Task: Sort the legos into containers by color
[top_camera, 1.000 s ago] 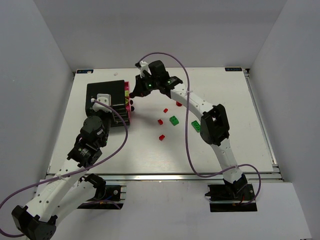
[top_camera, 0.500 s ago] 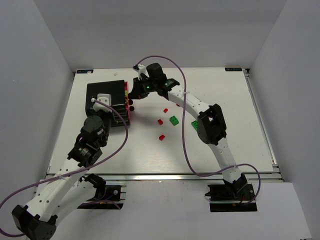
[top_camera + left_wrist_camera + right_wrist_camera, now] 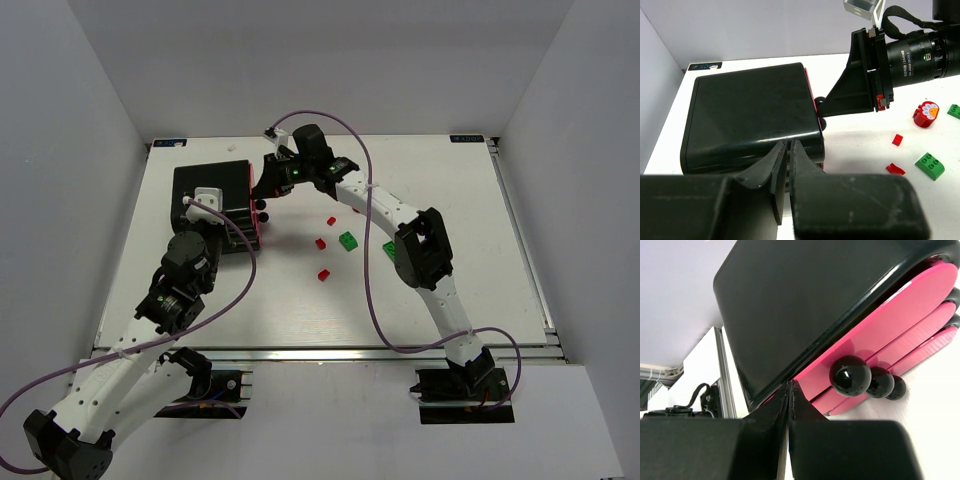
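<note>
The glossy black box stands at the table's left, with pink drawer fronts and their dark knobs along its right edge. My right gripper is shut, its tips at the seam between the black box and the pink drawer fronts. My left gripper is shut and empty, just before the black box's near edge. Red legos and dark green legos lie loose on the table to the right. No lime lego shows.
More loose bricks show in the left wrist view: a red piece with a flower print, small red ones, and a green brick. The right arm's purple cable loops over the table's middle. White walls stand round the table.
My right gripper has moved a little left, toward the knobbed pink edge of the box. The left arm and the legos have not moved.
</note>
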Robot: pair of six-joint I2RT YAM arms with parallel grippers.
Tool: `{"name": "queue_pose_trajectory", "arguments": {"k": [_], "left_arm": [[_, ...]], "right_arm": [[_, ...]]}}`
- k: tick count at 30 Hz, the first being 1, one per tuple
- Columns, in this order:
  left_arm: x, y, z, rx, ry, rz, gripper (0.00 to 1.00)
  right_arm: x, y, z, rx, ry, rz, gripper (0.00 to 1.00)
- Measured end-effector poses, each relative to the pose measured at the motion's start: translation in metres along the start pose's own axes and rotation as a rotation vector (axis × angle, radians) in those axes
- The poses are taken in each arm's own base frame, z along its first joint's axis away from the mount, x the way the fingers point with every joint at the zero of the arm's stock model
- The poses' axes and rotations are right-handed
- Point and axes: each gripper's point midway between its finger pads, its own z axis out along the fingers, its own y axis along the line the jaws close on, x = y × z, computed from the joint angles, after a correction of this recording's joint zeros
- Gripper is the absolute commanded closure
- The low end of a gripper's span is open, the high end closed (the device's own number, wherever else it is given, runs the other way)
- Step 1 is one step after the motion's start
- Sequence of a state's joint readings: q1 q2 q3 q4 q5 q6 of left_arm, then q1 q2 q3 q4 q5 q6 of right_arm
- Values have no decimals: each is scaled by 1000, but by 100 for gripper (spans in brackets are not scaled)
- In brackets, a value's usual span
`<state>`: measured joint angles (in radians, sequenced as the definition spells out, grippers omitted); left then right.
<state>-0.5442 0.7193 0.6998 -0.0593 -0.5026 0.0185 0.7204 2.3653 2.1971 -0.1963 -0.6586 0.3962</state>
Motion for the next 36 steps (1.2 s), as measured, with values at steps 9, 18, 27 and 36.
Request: {"name": "queue_pose_trajectory", "arguments": {"k": [9, 18, 27, 36], "left_arm": [[0, 0, 0, -2, 0, 0, 81], [-2, 1, -1, -3, -6, -3, 81], [-2, 1, -1, -4, -7, -4, 81], [-2, 1, -1, -4, -7, -4, 81]], "right_arm": [[-2, -4, -2, 3, -3, -20, 100], [8, -27, -3, 101, 14, -72, 100], [14, -24, -2, 85, 34, -64, 100], [19, -7, 7, 18, 48, -63, 100]]}}
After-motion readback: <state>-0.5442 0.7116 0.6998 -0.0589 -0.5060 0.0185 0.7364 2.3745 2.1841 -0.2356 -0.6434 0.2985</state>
